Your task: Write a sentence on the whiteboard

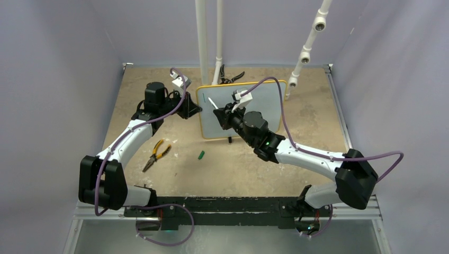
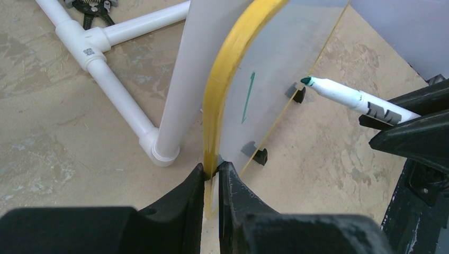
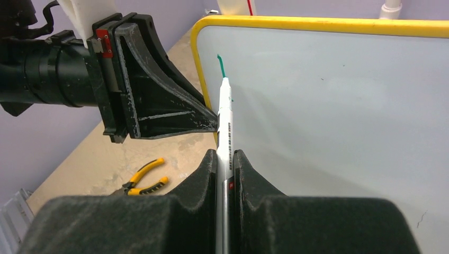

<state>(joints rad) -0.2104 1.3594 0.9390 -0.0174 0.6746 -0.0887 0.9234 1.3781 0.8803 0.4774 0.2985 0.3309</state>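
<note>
The whiteboard point(image 1: 270, 106), white with a yellow frame, stands upright on small black feet at the table's middle back. My left gripper point(image 1: 198, 110) point(image 2: 212, 169) is shut on its left frame edge point(image 2: 214, 106). My right gripper point(image 1: 225, 112) point(image 3: 226, 156) is shut on a white marker pen point(image 3: 226, 116) point(image 2: 349, 98) that points at the board's upper left. The only writing on the whiteboard point(image 3: 328, 106) is one short teal-green stroke point(image 3: 219, 64) point(image 2: 248, 98). The pen tip is held off the board, in front and to the right of the stroke.
Yellow-handled pliers point(image 1: 156, 154) point(image 3: 143, 180) and a small green pen cap point(image 1: 201, 155) lie on the table in front of the board. White PVC pipes point(image 1: 203, 42) point(image 2: 114, 90) stand just behind it. Black pliers point(image 1: 231, 78) lie at the back.
</note>
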